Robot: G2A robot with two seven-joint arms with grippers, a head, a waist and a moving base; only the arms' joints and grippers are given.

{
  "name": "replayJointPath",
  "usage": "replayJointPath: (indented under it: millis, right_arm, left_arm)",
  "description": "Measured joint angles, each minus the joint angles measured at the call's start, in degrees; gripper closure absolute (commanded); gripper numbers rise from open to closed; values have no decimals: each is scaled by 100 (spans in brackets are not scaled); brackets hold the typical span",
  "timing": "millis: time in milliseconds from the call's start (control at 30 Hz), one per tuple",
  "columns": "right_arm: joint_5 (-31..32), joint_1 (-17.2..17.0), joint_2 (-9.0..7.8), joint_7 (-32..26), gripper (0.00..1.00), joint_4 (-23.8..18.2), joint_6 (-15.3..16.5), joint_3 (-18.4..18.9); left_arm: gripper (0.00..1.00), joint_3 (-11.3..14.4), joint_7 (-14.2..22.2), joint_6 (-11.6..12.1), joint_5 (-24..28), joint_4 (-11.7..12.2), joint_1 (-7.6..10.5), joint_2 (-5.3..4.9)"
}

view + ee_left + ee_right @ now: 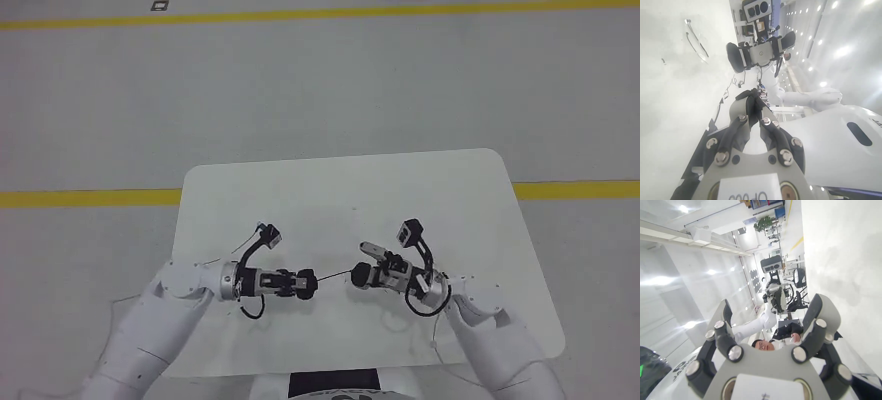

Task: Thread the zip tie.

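Above the table (450,180), the left gripper (308,283) was clamped on the zip tie (335,274); the right gripper (362,266), jaws apart, sat at its far end; threading seemed undone.

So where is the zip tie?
In the top view the zip tie stretches between the left gripper, shut on it, and the open right gripper, over the table.

Thin black zip tie (334,273), nearly straight, gripped at one end by the left gripper (312,282), above the bench (450,190).
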State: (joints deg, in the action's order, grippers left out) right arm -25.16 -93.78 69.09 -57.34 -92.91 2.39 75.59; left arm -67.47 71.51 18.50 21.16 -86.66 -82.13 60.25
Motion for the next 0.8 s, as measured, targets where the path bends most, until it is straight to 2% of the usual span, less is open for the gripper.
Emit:
replayJointPath:
  millis: [133,333,433,600,800]
  right_arm:
    - [98,57,-24,-178,0,48,-1,13]
    - [105,54,-22,-147,0,45,-1,6]
    - [166,55,-21,42,0,55,-3,-64]
    - [192,76,-37,-54,0,98,71,-150]
    - [192,76,-36,-37,0,93,70,-151]
  left_arm:
    - [100,-67,47,99,-128,53,19,-51]
    - [100,-71,39,97,-129,48,15,-53]
    - [100,4,-67,59,-124,26,2,-49]
    - [100,98,84,99,-201,29,51,-83]
    - [100,100,88,98,-224,20,56,-85]
